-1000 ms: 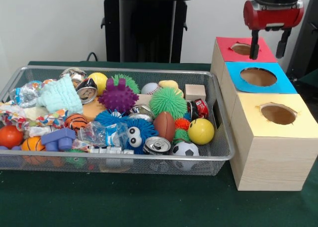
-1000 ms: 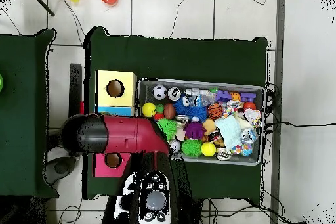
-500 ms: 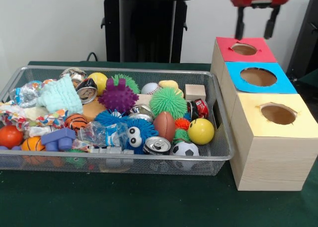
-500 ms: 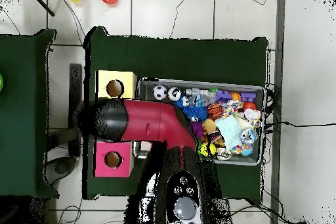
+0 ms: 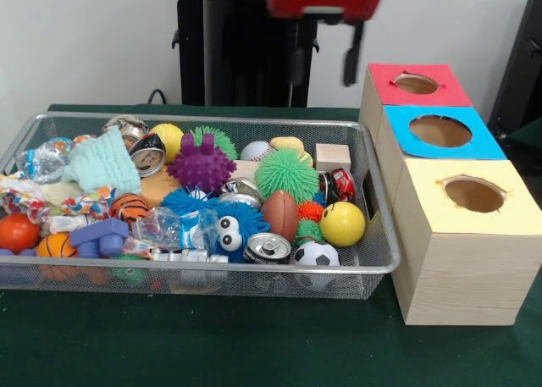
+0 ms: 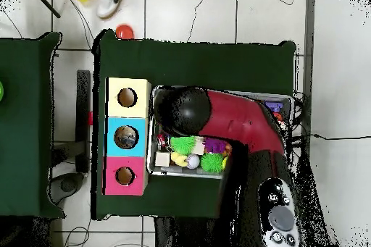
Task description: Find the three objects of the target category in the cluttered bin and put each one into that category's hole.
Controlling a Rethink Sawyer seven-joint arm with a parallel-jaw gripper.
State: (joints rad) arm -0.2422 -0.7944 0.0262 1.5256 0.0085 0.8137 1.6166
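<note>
**Gripper hung open above the bin's far right end**

In the front view the gripper (image 5: 324,55) hung high over the far right part of the bin (image 5: 383,234), its two dark fingers spread with nothing between them. The overhead view hid it: there the red arm (image 6: 239,117) covered much of the bin (image 6: 150,158), leaving only the lower left part and a bit of the right end exposed.

The front view showed the clutter. One crumpled clear bottle (image 5: 174,229) lay on its side near the front rim, long axis running left to right, just left of a blue fuzzy toy with eyes (image 5: 227,226). Another bottle (image 5: 44,160) lay at the far left corner beside a mint cloth (image 5: 103,163). A third could not be made out.

The red-faced hole (image 5: 416,84) sat in the farthest of three wooden boxes right of the bin, beyond the blue hole (image 5: 439,131) and yellow hole (image 5: 473,195); overhead, (image 6: 124,176).

Everything rested on a dark green table (image 5: 254,345); overhead, pale tiled floor (image 6: 217,12) surrounded it.
</note>
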